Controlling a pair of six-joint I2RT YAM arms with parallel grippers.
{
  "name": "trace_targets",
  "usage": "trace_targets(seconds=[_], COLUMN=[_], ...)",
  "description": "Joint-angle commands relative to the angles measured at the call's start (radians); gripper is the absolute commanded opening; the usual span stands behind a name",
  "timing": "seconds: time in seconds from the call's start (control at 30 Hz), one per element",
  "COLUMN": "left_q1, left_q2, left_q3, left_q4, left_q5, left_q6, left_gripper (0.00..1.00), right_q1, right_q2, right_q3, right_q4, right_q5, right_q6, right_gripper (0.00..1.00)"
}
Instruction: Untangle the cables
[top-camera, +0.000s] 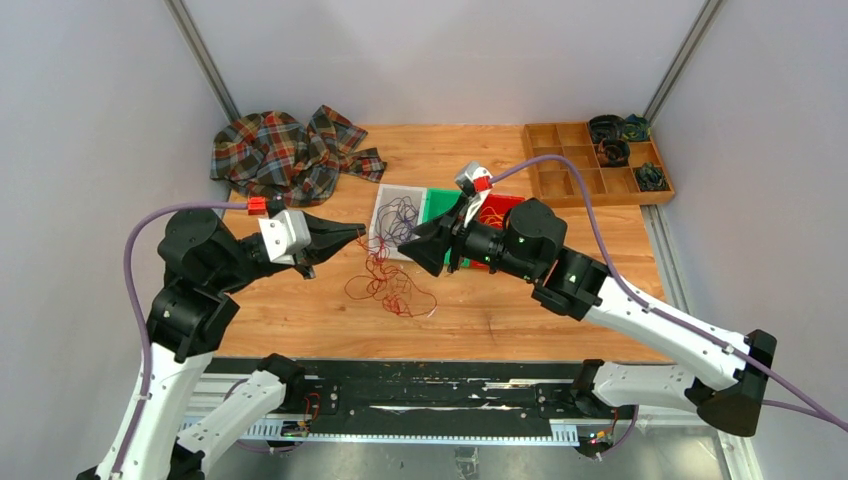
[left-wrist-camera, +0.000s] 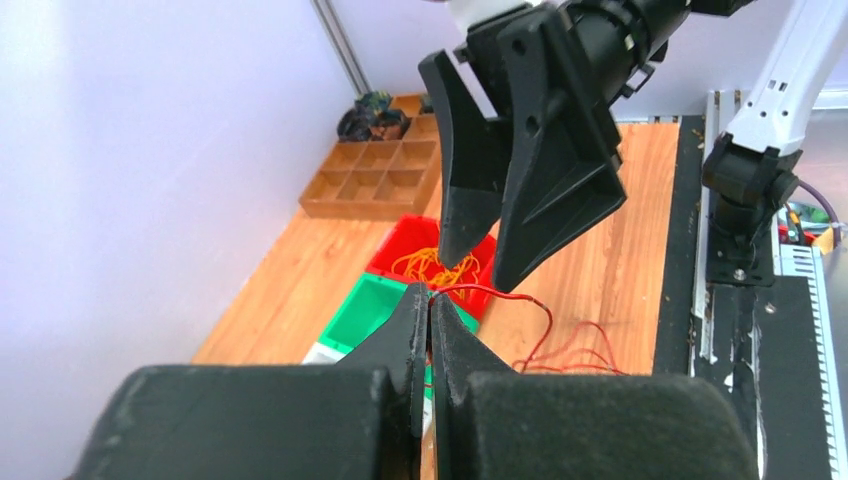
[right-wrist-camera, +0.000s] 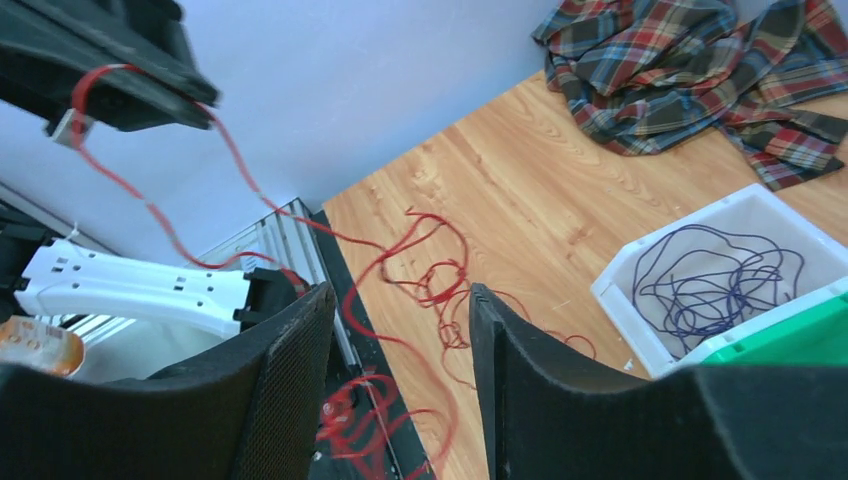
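A dark red cable (top-camera: 388, 285) hangs in loose loops above the wooden table. My left gripper (top-camera: 361, 234) is shut on one end of it (left-wrist-camera: 470, 291) and holds that end above the table; the wire hangs down from the jaws (right-wrist-camera: 150, 205). My right gripper (top-camera: 404, 243) is open and empty, facing the left gripper a short way off, with the red loops (right-wrist-camera: 430, 280) below its fingers (right-wrist-camera: 500, 340). Purple cables (top-camera: 398, 215) lie in a white tray (right-wrist-camera: 625, 300). Yellow cables (left-wrist-camera: 435, 265) lie in a red tray (top-camera: 507, 207).
A green tray (left-wrist-camera: 350, 310) stands between the white and red trays. A plaid cloth (top-camera: 285, 150) lies at the back left. A wooden compartment box (top-camera: 570, 175) with dark items stands at the back right. A black rail (top-camera: 400, 385) runs along the near edge.
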Motion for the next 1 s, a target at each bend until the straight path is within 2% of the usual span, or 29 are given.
trace_targets(seconds=[0.0, 0.03, 0.13, 0.2, 0.4, 0.7, 0.97], left_q1=[-0.011, -0.01, -0.01, -0.01, -0.011, -0.011, -0.011], left_q2=[0.002, 0.002, 0.001, 0.004, 0.005, 0.006, 0.026], left_q3=[0.037, 0.037, 0.036, 0.034, 0.031, 0.04, 0.096], left_q4=[0.018, 0.016, 0.011, 0.01, 0.009, 0.009, 0.036], left_q5=[0.012, 0.015, 0.016, 0.015, 0.021, 0.045, 0.092], left_q6=[-0.004, -0.003, -0.004, -0.002, -0.013, -0.04, -0.134], left_gripper=[0.01, 0.01, 0.01, 0.01, 0.01, 0.01, 0.01], right_q1=[-0.04, -0.042, -0.042, -0.033, 0.019, 0.021, 0.022], right_q2=[-0.003, 0.003, 0.047, 0.074, 0.105, 0.192, 0.306], right_q3=[-0.01, -0.004, 0.025, 0.042, 0.024, 0.08, 0.136], right_q4=[0.051, 0.059, 0.097, 0.118, 0.226, 0.264, 0.305], right_q5=[0.058, 0.059, -0.01, -0.061, -0.11, -0.105, -0.09], right_q6=[0.022, 0.021, 0.015, 0.008, -0.048, -0.054, -0.029], right_gripper=[0.53, 0.54, 0.71, 0.74, 0.76, 0.78, 0.68])
